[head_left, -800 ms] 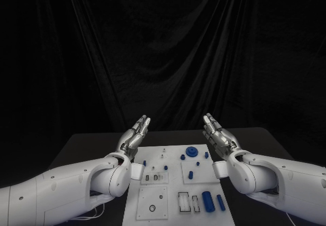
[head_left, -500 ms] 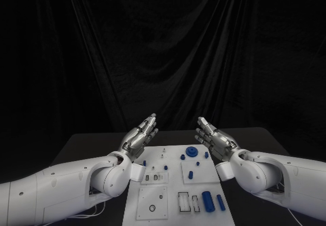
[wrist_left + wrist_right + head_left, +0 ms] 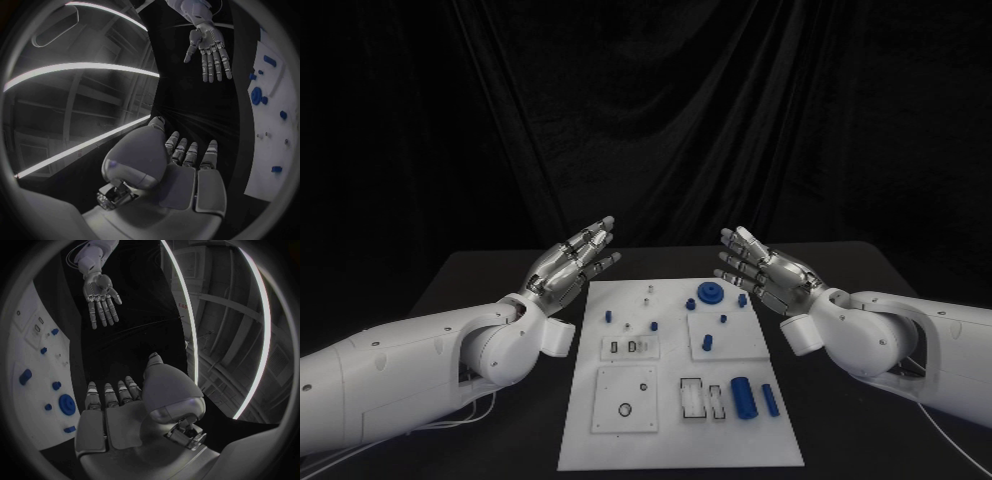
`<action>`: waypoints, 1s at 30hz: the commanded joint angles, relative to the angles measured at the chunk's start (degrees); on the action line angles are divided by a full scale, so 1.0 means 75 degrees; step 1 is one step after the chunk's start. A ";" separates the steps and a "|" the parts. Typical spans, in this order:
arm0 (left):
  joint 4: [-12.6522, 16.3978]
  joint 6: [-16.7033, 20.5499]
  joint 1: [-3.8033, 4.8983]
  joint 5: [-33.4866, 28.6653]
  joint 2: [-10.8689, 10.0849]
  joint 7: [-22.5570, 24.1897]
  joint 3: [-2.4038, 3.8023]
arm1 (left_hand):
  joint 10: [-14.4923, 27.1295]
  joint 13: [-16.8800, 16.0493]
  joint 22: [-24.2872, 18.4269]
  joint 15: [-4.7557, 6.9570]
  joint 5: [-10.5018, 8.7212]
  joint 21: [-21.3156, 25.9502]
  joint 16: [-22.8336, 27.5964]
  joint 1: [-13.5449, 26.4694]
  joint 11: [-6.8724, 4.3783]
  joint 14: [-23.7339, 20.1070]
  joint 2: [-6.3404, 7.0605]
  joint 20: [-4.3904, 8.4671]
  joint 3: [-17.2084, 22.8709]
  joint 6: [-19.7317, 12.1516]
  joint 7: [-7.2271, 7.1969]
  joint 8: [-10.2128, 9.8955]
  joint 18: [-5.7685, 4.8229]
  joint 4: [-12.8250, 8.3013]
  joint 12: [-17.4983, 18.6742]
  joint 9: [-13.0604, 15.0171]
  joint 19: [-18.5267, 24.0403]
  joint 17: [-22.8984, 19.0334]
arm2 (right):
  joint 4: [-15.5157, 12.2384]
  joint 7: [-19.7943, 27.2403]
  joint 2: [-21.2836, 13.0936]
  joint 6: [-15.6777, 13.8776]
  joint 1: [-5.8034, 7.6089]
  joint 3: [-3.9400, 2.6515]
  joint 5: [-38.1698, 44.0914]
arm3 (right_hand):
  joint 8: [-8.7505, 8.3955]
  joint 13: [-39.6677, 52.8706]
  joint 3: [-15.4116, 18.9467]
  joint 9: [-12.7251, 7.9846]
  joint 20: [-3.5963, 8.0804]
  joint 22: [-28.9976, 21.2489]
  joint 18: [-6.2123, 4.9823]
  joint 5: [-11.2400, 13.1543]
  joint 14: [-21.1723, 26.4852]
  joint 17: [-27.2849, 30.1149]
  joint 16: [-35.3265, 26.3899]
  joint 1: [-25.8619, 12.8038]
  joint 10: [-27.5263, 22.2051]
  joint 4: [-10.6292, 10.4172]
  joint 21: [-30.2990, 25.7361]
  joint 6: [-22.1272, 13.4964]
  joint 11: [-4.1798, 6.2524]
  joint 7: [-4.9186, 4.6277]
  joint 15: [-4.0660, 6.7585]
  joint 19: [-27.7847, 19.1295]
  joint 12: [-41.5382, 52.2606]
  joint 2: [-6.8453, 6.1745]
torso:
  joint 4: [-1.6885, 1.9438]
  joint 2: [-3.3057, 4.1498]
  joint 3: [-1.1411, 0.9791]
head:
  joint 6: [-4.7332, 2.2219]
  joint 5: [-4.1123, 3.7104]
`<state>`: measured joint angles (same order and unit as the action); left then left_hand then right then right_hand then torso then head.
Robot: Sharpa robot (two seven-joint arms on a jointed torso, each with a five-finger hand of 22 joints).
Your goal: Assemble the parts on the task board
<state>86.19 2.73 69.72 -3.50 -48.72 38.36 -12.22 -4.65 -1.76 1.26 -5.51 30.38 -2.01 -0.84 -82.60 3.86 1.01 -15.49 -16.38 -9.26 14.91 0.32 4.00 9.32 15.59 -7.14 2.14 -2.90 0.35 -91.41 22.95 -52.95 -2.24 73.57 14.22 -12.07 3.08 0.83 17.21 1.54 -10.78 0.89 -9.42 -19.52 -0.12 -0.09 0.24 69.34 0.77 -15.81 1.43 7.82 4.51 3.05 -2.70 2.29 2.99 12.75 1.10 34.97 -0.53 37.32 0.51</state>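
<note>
Both hands are spread wide and holding nothing: left hand (image 3: 571, 265) and right hand (image 3: 764, 267) hover either side of the task board's (image 3: 661, 440) far end. Blue parts (image 3: 744, 397) lie untouched on it, so looks like pre-start; next move means reaching down to pick one.

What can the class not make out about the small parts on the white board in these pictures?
- Head view: the shapes of the small blue pieces on the white task board are too small to tell.
- Left wrist view: the board is cut off by the circle's rim.
- Right wrist view: the silver right hand hides part of it.
</note>
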 commanded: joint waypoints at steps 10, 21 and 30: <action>0.0285 -0.0243 0.0015 0.0444 -0.0615 0.0804 0.0017 | -0.0431 -0.0088 -0.0011 -0.0089 0.0199 -0.0015 -0.0202 -0.0384 0.0317 0.0314 0.0084 0.0073 0.0032 0.1058 0.0506 0.0294 0.0147 0.0078 -0.0836 0.0106 -0.0050 0.0107 | -0.0024 -0.1051 -0.0279 0.0534 0.0646 -0.0009 0.0832 | 0.1209 0.0308 -0.0581 0.0204 -0.0699 0.0463 -0.0149 -0.1607 -0.2563 -0.0638 0.1575 0.2225 0.0826 0.0952 0.1268 0.1397 -0.1002 -0.0868 -0.0779 0.3110 0.2655 -0.0238 | 0.0144 0.0208 0.0061 | 0.0630 -0.0177; 0.0704 -0.0194 0.0236 0.0450 -0.1101 0.0946 0.0023 | -0.0123 -0.0020 0.0025 -0.0420 0.0378 -0.0114 -0.0320 -0.0560 0.0296 0.0491 0.0119 0.0002 0.0108 0.0232 -0.0266 -0.0144 0.0149 0.0062 -0.0463 -0.0006 -0.0216 0.0133 | 0.0204 -0.2762 -0.0396 0.0778 0.1426 -0.0009 0.3170 | 0.1628 0.0315 -0.0988 0.0220 -0.0536 0.0441 -0.0148 -0.1576 -0.3748 -0.0716 0.2233 0.2883 0.0988 0.1905 0.1483 0.1691 -0.0945 -0.0886 -0.0714 0.4462 0.3566 -0.0176 | 0.0116 0.0377 0.0076 | 0.1028 -0.0185; 0.0968 -0.0220 0.0359 0.0471 -0.1348 0.0997 0.0033 | -0.0155 -0.0027 0.0024 -0.0450 0.0411 -0.0116 -0.0329 -0.0571 0.0350 0.0505 0.0149 -0.0013 0.0100 0.0269 -0.0256 -0.0151 0.0143 0.0044 -0.0496 0.0001 -0.0220 0.0135 | 0.0360 -0.3260 -0.0114 0.0297 0.1813 -0.0009 0.7178 | 0.2049 0.0368 -0.1348 0.0275 -0.0201 0.0597 -0.0143 0.0313 -0.5696 -0.0909 0.2852 0.2818 0.1723 0.1950 0.1938 0.2483 -0.1069 -0.0958 -0.0547 0.6399 0.4504 -0.0385 | 0.0206 0.0573 0.0120 | 0.1276 -0.0158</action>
<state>93.09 1.47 72.20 -0.33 -58.81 38.75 -12.07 -5.84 -1.93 1.37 -8.85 33.43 -2.66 -3.09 -86.70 6.38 4.73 -14.52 -16.29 -8.46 16.80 -1.44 2.97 9.30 15.85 -10.63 2.14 -4.25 1.31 -88.81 2.14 -53.90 1.66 87.02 14.18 24.50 18.39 3.53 7.32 3.60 -12.34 5.33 -9.40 -17.93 -42.06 -6.82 21.44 90.52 13.36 -1.18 15.85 26.26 -3.39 -4.06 -6.90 49.68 36.29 10.30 2.38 38.66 0.18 46.46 -0.76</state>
